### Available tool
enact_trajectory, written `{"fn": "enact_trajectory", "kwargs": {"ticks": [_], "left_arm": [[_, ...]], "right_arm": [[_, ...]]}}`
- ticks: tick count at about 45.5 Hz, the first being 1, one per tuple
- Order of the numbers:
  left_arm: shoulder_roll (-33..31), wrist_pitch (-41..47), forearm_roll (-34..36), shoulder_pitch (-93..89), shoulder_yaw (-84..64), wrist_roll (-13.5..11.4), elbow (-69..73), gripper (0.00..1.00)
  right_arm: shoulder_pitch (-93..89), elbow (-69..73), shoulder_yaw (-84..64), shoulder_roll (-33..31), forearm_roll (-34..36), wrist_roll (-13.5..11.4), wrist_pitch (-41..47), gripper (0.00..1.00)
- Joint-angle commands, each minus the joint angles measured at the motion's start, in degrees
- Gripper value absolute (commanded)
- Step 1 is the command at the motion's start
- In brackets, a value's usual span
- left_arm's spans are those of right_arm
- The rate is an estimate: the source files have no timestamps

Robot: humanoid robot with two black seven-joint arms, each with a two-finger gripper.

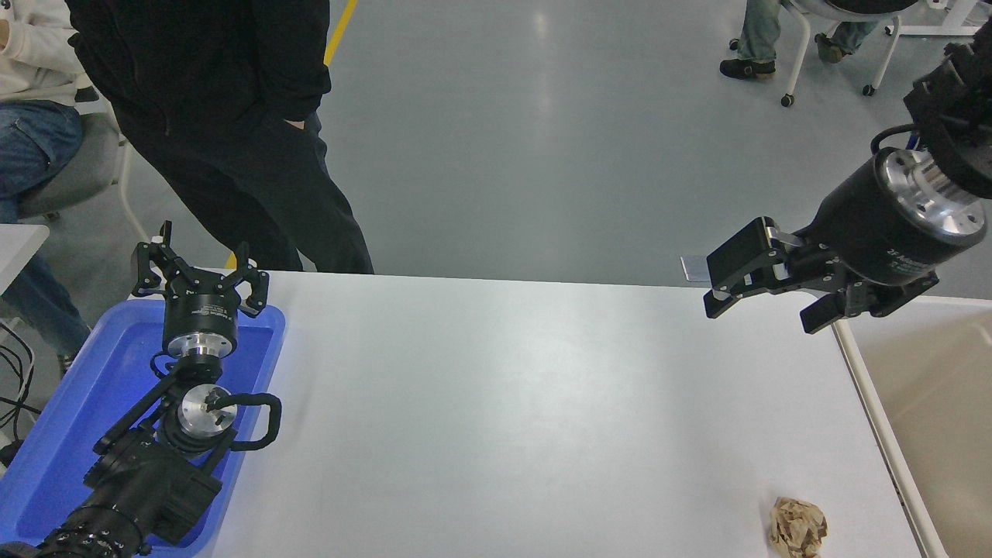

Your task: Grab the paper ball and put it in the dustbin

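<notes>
Paper ball (pixel 798 528) lies on the white counter (pixel 527 418) at its near right corner, well apart from both sets of fingers and touched by neither. From the head view I record it as a creased tan wad, resting just beside the pale rim of the dustbin (pixel 942 403), which stands against the counter's right edge.

Right gripper (pixel 756 298) hangs above the counter's far right corner, pointing left; its fingers are spread, with nothing between them. The paper ball sits well nearer the camera than these fingers, and the dustbin opens just below and to the right of them.

Left gripper (pixel 200 267) rests over the far end of a blue tray (pixel 85 403) at the counter's left edge, its fingers spread and empty, pointing away from the camera.

Beyond those left fingers I note a person in dark clothing (pixel 232 139) standing at the counter's far side, and a seated person (pixel 35 93) further left.
</notes>
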Motion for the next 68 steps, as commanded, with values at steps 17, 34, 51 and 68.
{"fn": "enact_trajectory", "kwargs": {"ticks": [17, 34, 51, 68], "left_arm": [[0.00, 0.00, 0.00, 0.00, -0.09, 0.00, 0.00, 0.99], [0.00, 0.00, 0.00, 0.00, -0.09, 0.00, -0.09, 0.99], [0.00, 0.00, 0.00, 0.00, -0.09, 0.00, 0.00, 0.99], [0.00, 0.00, 0.00, 0.00, -0.09, 0.00, 0.00, 0.99]], "right_arm": [[-0.35, -0.03, 0.07, -1.73, -0.06, 0.01, 0.01, 1.00], [-1.76, -0.03, -1.25, -3.83, -1.81, -0.08, 0.01, 1.00], [-3.86, -0.03, -1.60, -9.19, -6.03, 0.01, -0.43, 1.00], [-13.79, -1.52, 0.15, -20.88, -20.52, 0.01, -1.22, 1.00]]}}
